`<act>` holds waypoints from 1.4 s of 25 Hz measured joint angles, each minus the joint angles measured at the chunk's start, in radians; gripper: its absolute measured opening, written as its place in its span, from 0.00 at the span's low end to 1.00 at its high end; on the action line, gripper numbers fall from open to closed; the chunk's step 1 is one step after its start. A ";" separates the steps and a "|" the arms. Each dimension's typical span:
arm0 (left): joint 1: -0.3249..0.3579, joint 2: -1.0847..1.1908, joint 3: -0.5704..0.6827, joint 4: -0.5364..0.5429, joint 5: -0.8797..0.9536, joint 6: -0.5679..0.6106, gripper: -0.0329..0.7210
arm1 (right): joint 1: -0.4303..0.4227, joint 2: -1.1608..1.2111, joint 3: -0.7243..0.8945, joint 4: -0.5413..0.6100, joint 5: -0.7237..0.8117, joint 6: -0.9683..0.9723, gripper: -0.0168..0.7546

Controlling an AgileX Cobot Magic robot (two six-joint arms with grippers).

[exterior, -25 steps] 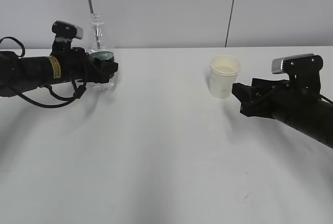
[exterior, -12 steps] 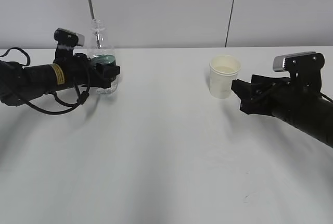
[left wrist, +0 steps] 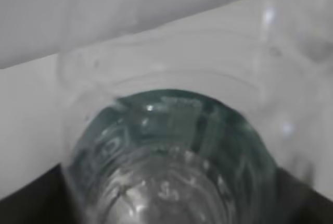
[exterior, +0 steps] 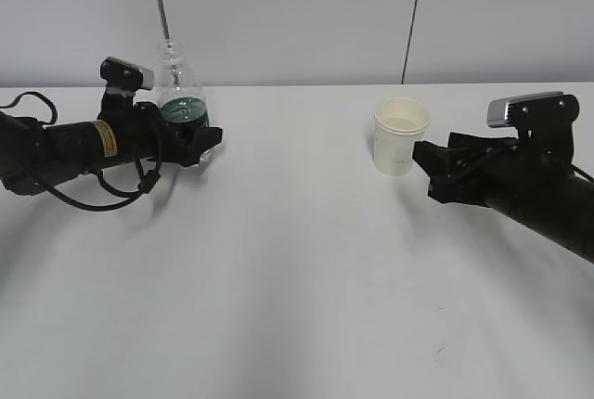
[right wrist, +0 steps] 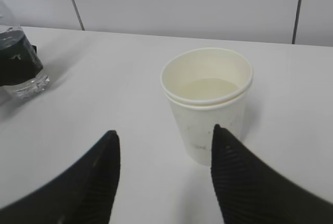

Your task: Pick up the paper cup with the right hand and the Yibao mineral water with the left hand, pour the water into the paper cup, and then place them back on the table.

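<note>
The Yibao mineral water (exterior: 182,109) stands upright on the table (exterior: 297,260) at the back left, uncapped, its green label showing. My left gripper (exterior: 190,132) reaches in from the left and is open around its lower body. In the left wrist view the bottle (left wrist: 171,146) fills the frame, with dark fingers (left wrist: 28,200) at the bottom corners. The paper cup (exterior: 400,135) stands upright at the back right. My right gripper (exterior: 430,165) is open just right of it and holds nothing. The right wrist view has the cup (right wrist: 208,104) just beyond the right gripper (right wrist: 164,140).
A small dark scuff mark (exterior: 438,353) lies on the tabletop near the front right. A grey panelled wall (exterior: 297,9) runs behind the table. In the right wrist view the bottle (right wrist: 21,62) sits at the far left edge.
The left arm came down with the bottle, which now stands on the table. The near finger has moved away from the bottle. The right arm and cup hardly moved.
</note>
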 joint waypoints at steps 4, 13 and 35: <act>0.000 0.003 0.000 0.001 -0.003 0.000 0.81 | 0.000 0.000 0.000 0.000 0.000 0.000 0.60; 0.000 -0.023 0.000 0.004 0.001 0.000 0.82 | 0.000 0.000 0.004 0.000 -0.002 0.000 0.60; 0.000 -0.239 0.002 0.054 0.055 -0.061 0.82 | 0.000 -0.171 0.083 -0.004 0.026 -0.009 0.60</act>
